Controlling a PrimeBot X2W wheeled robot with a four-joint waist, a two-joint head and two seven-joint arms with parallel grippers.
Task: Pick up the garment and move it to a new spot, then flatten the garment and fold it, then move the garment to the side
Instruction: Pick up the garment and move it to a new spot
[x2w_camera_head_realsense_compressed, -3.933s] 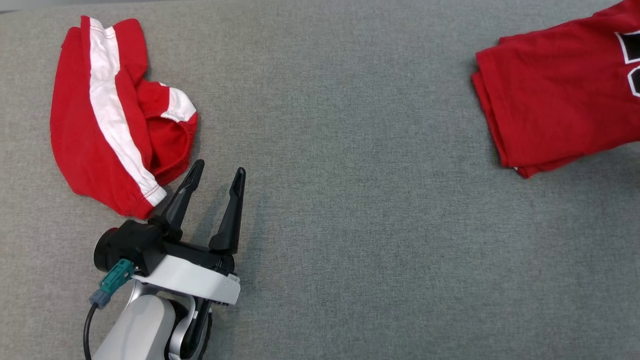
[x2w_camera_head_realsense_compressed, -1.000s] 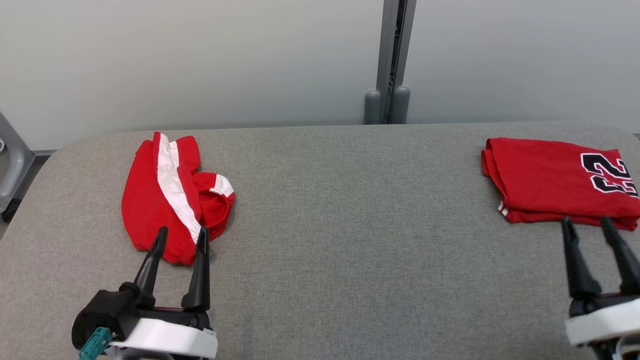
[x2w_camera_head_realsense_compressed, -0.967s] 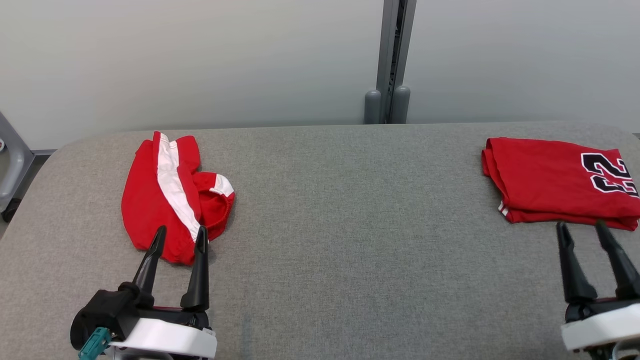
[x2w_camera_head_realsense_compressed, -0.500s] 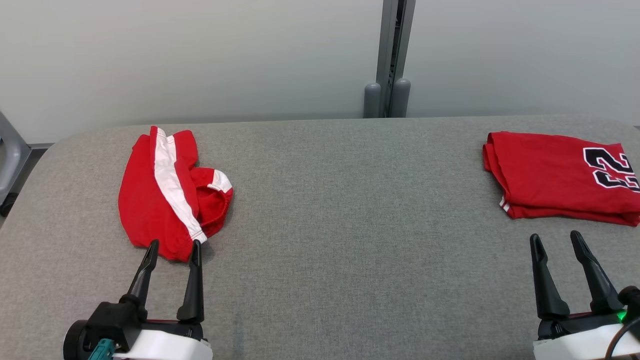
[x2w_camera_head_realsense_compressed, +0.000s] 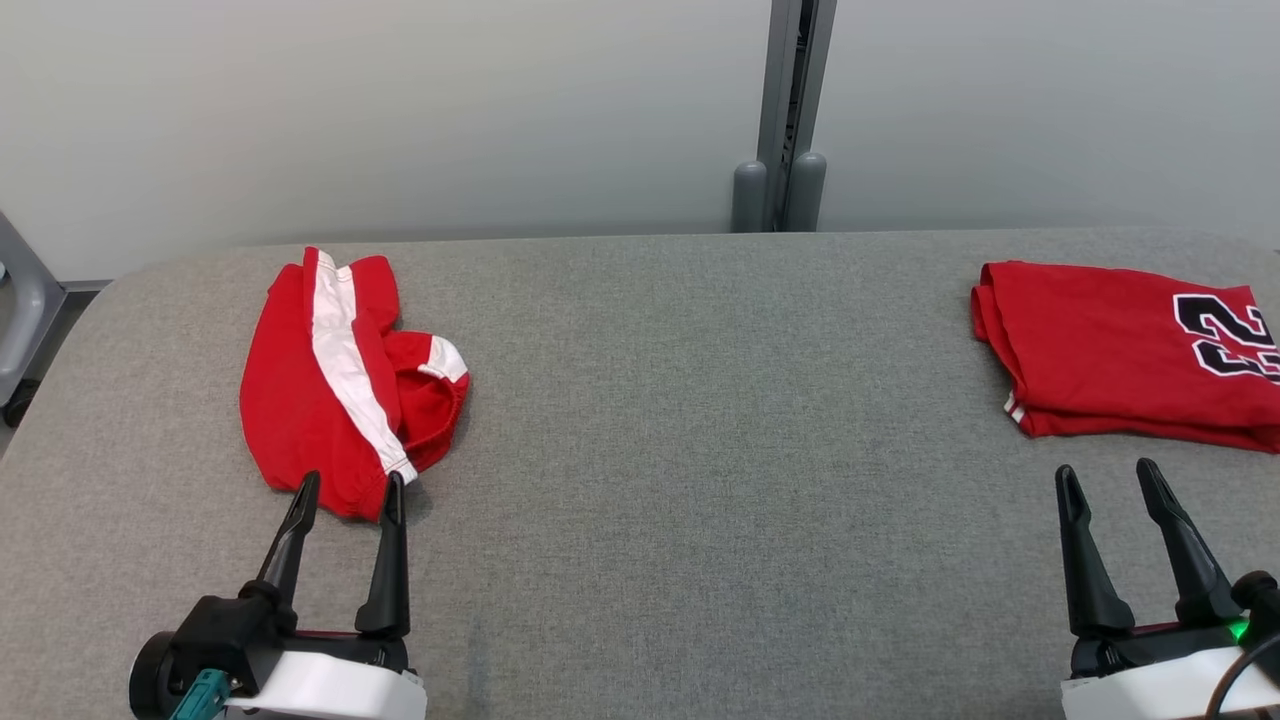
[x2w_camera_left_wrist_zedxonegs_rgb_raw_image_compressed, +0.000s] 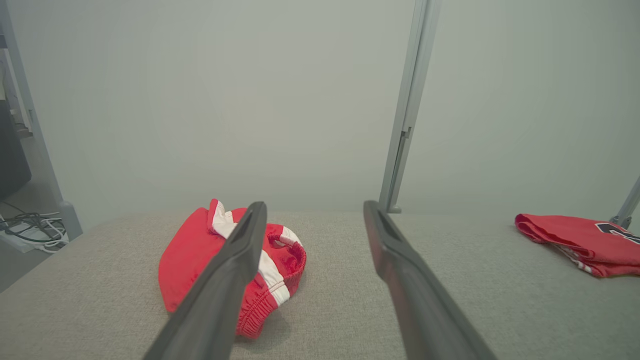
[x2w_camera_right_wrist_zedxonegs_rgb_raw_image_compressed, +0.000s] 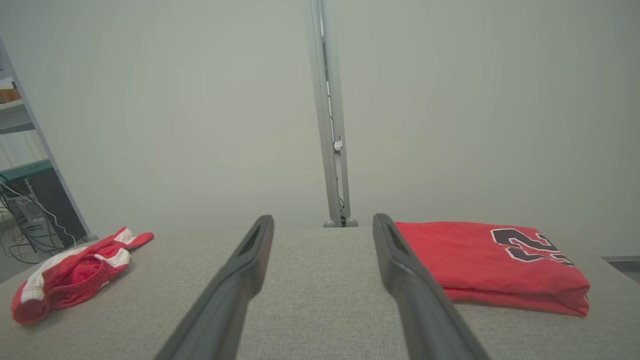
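A crumpled red garment (x2w_camera_head_realsense_compressed: 285, 420) with a white stripe lies at the left of the grey padded table (x2w_camera_head_realsense_compressed: 700, 420). My left gripper (x2w_camera_head_realsense_compressed: 352, 482) stands open just short of its near edge, fingertips at the hem, gripping nothing. In the left wrist view the garment (x2w_camera_left_wrist_zedxonegs_rgb_raw_image_compressed: 187, 260) lies partly behind the left finger of the open left gripper (x2w_camera_left_wrist_zedxonegs_rgb_raw_image_compressed: 314, 206). A folded red jersey (x2w_camera_head_realsense_compressed: 1100, 350) with black numbers lies at the right. My right gripper (x2w_camera_head_realsense_compressed: 1105, 470) is open and apart from the jersey's near edge. The right wrist view has the jersey (x2w_camera_right_wrist_zedxonegs_rgb_raw_image_compressed: 475, 255) beyond the open right gripper (x2w_camera_right_wrist_zedxonegs_rgb_raw_image_compressed: 322, 219).
A pale wall with a grey post (x2w_camera_head_realsense_compressed: 780, 110) stands behind the table's far edge. A grey frame (x2w_camera_head_realsense_compressed: 20, 300) is off the table's left end, and cables (x2w_camera_left_wrist_zedxonegs_rgb_raw_image_compressed: 30, 227) lie on the floor there. Wide bare cloth lies between the two red pieces.
The head camera rose from a close downward look to a wider one. Over the last second both grippers stayed still.
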